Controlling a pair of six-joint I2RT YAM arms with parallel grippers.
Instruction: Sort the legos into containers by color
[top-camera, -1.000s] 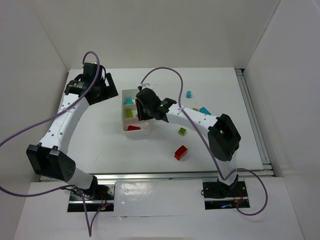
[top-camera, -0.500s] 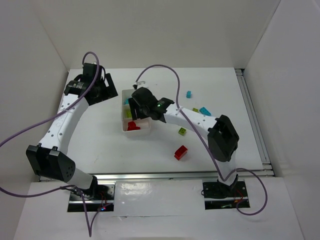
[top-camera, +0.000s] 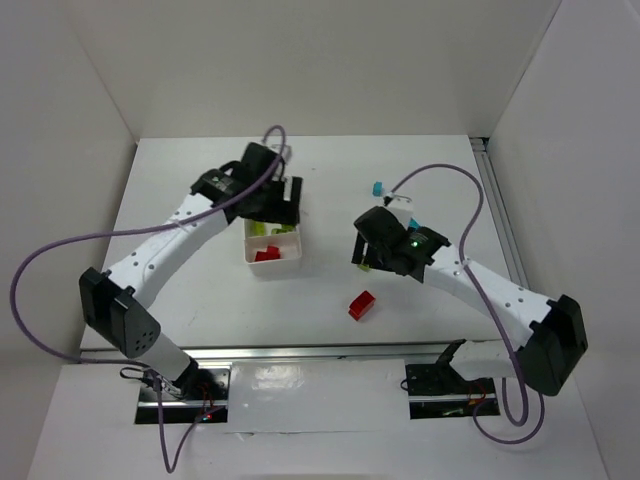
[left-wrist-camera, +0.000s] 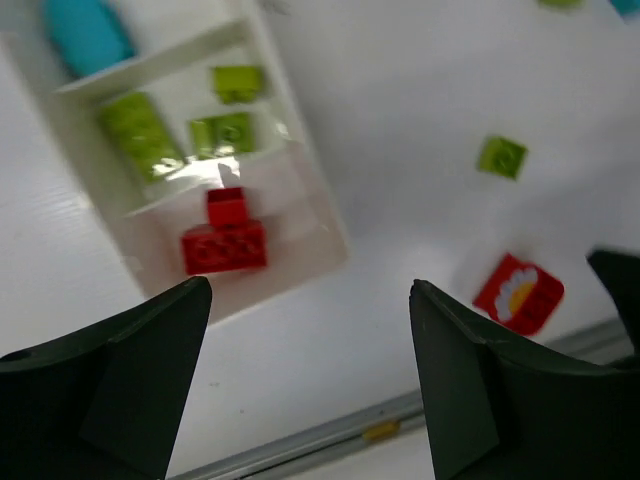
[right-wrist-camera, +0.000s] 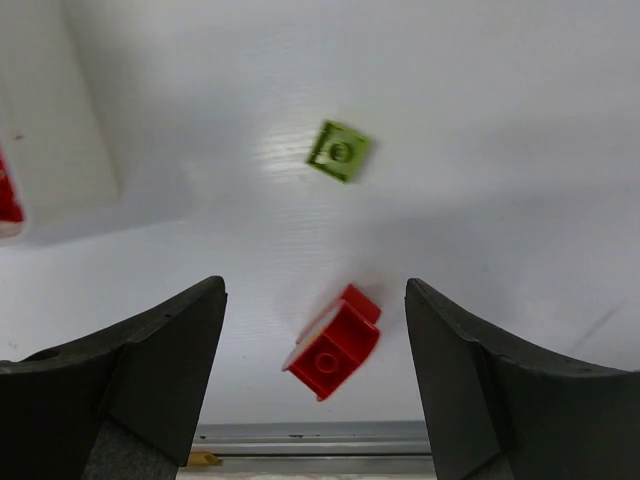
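The white tray (top-camera: 272, 270) holds red legos (left-wrist-camera: 225, 240) in its near compartment, yellow-green ones (left-wrist-camera: 135, 130) in the middle and a cyan one (left-wrist-camera: 85, 35) at the far end. My left gripper (top-camera: 272, 205) hovers open over the tray with nothing between its fingers. My right gripper (top-camera: 368, 250) hangs open and empty over the table to the right of the tray. Below it lie a loose red lego (right-wrist-camera: 333, 343) and a small yellow-green lego (right-wrist-camera: 340, 150). The red lego (top-camera: 361, 305) also shows from above. A cyan lego (top-camera: 379, 187) lies farther back.
A metal rail (top-camera: 320, 350) runs along the table's near edge, and white walls close in the left, back and right sides. Part of another cyan lego (top-camera: 411, 222) shows beside the right arm, whose purple cable arches above it.
My right gripper has opened and drawn back from the tray to the right. The left arm has swung from the far left corner to above the tray.
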